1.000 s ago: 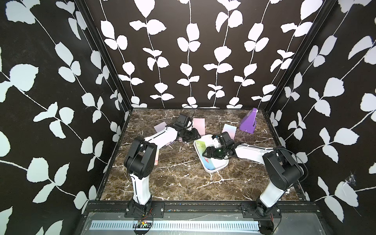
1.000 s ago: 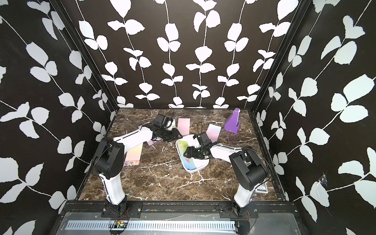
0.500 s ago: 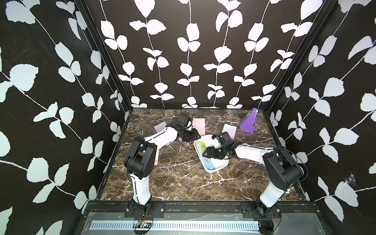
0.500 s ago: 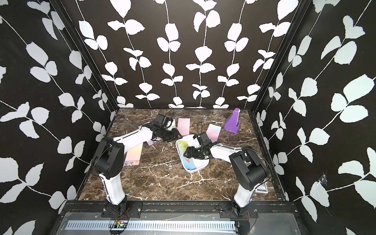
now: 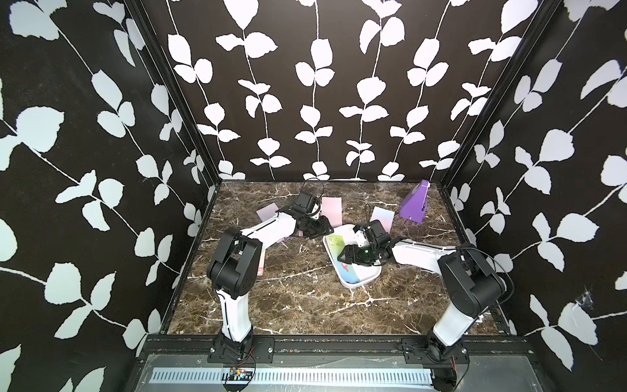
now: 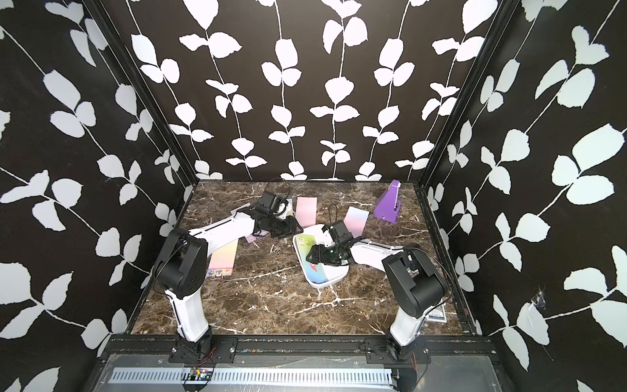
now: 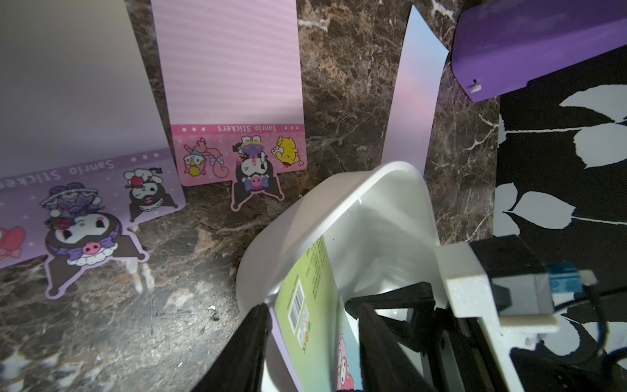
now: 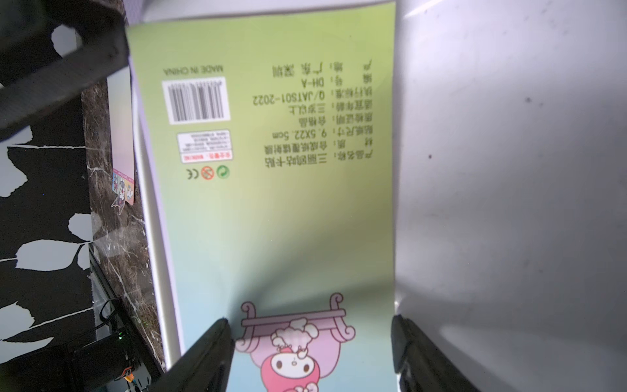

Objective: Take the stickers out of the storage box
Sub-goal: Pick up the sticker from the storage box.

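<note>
The white storage box (image 5: 364, 276) sits mid-table and holds a green-to-blue sticker sheet (image 8: 271, 203) printed with a barcode and a pink character. My right gripper (image 8: 310, 325) hovers low over this sheet inside the box, open, one finger near each long edge. In a top view it (image 5: 344, 258) is above the box's middle. My left gripper (image 7: 314, 315) is open at the box's far left corner, one finger outside the wall and one inside. Other stickers lie on the table: a pink sheet (image 7: 234, 68), a lilac sheet (image 7: 68, 101) and a pale sheet (image 7: 412, 101).
A purple wedge (image 5: 415, 202) stands at the back right. Another pastel sheet (image 6: 222, 259) lies beside the left arm's elbow. A blue-patterned card box (image 6: 436, 314) peeks out behind the right arm's base. Black leaf-patterned walls close in three sides.
</note>
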`<state>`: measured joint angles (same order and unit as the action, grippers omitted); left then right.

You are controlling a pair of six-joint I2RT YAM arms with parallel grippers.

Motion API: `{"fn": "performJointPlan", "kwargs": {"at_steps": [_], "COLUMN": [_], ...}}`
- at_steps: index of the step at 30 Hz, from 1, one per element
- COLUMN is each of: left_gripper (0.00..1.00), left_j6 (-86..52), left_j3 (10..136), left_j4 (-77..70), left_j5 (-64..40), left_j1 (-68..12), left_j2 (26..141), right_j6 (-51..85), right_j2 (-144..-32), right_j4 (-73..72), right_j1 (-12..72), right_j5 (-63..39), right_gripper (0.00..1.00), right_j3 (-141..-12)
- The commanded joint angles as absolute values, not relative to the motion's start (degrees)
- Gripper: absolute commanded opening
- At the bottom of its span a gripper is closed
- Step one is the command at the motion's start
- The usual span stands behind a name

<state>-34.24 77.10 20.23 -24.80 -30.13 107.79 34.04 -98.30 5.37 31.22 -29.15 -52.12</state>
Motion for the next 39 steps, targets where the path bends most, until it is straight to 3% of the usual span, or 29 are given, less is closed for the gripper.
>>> {"fn": "performJointPlan", "kwargs": {"at_steps": [1, 15, 27, 39], "left_gripper": [0.47, 0.47, 0.47, 0.47], "left_j6": [-33.49, -34.44, -32.92, -32.81], "left_j3": [76.15, 75.72, 76.03, 76.22], "left_j4": [21.04, 20.11, 21.8, 21.88], "left_j5": [-24.68, -25.2, -24.15, -24.09], "left_j1": [-30.47, -31.5, -31.64, -31.63], "left_j2": [106.77, 107.49, 107.11, 107.33], "right_j6": [33.31, 33.55, 42.4, 48.25], "right_j2": [-97.74, -98.11, -104.76, -106.48], "right_j4": [5.71, 5.35, -13.6, -24.8], "right_j1": [31.04, 30.95, 29.55, 28.55], "right_j5": [-28.92, -29.02, -40.31, -44.81], "right_gripper": [0.75, 0.76, 0.76, 0.76], "right_j3": [-51.59, -51.91, -48.37, -46.34]}}
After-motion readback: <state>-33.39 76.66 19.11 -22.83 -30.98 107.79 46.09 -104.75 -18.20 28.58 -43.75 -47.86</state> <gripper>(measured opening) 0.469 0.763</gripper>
